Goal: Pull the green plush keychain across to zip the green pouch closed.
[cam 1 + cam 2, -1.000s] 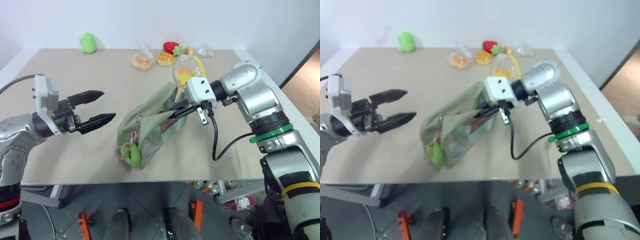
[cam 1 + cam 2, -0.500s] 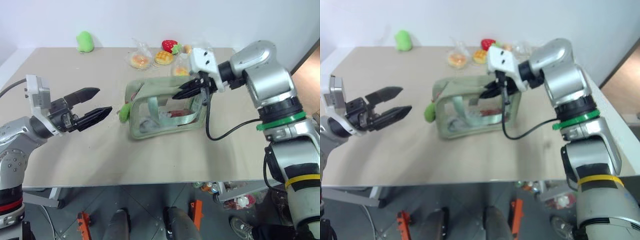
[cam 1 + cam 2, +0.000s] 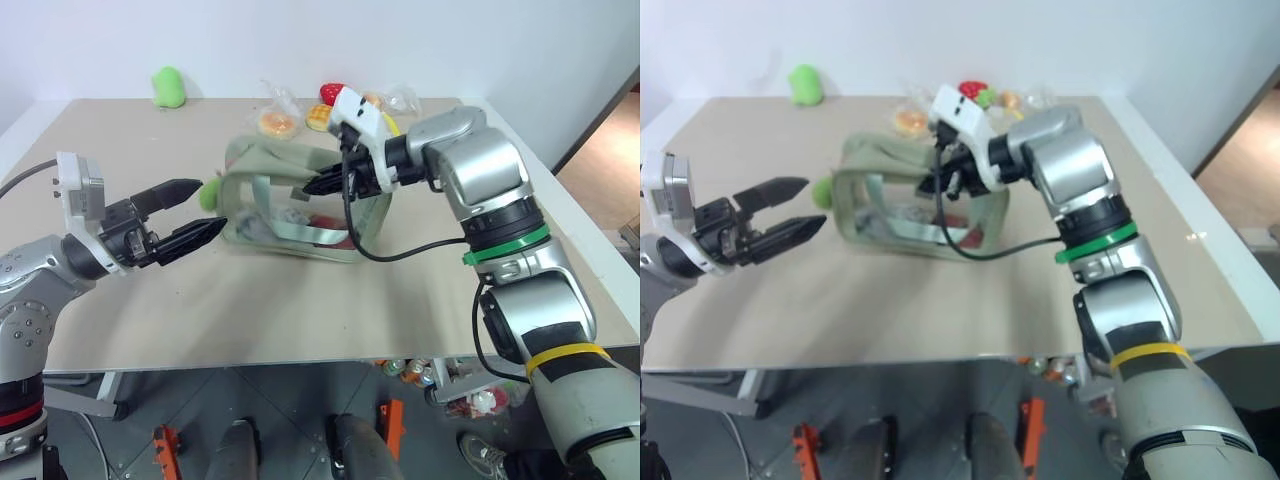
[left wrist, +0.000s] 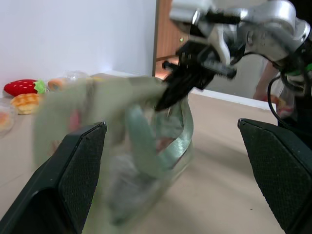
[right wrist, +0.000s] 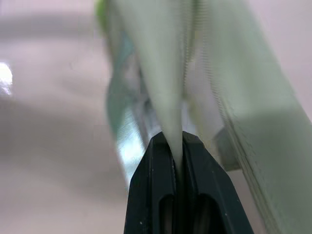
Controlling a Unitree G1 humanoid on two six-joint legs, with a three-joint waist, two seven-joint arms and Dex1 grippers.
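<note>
We find the right gripper (image 3: pixel 318 186) reaching in from the right, angled downward, its two black fingers pinched tight on the top fabric edge of the green pouch (image 3: pixel 290 210) beside the zipper line; the right wrist view confirms a fold of sage fabric clamped between them. The left gripper (image 3: pixel 200 210) is held level at the pouch's left end, pointing toward it, its fingers (image 4: pixel 73 175) spread wide and holding nothing. The pouch stands upright near the middle of the table (image 3: pixel 300 310). The green plush keychain (image 3: pixel 210 192) hangs at the pouch's left end, partly hidden behind the left gripper's upper finger; we cannot make out its trim or its tie to the zipper. The pouch's contents are indistinct. We count one pouch, one keychain, one plain green plush (image 3: pixel 168 87) at the far left edge, and a cluster of toy food (image 3: pixel 320 105) whose number we cannot fix.
</note>
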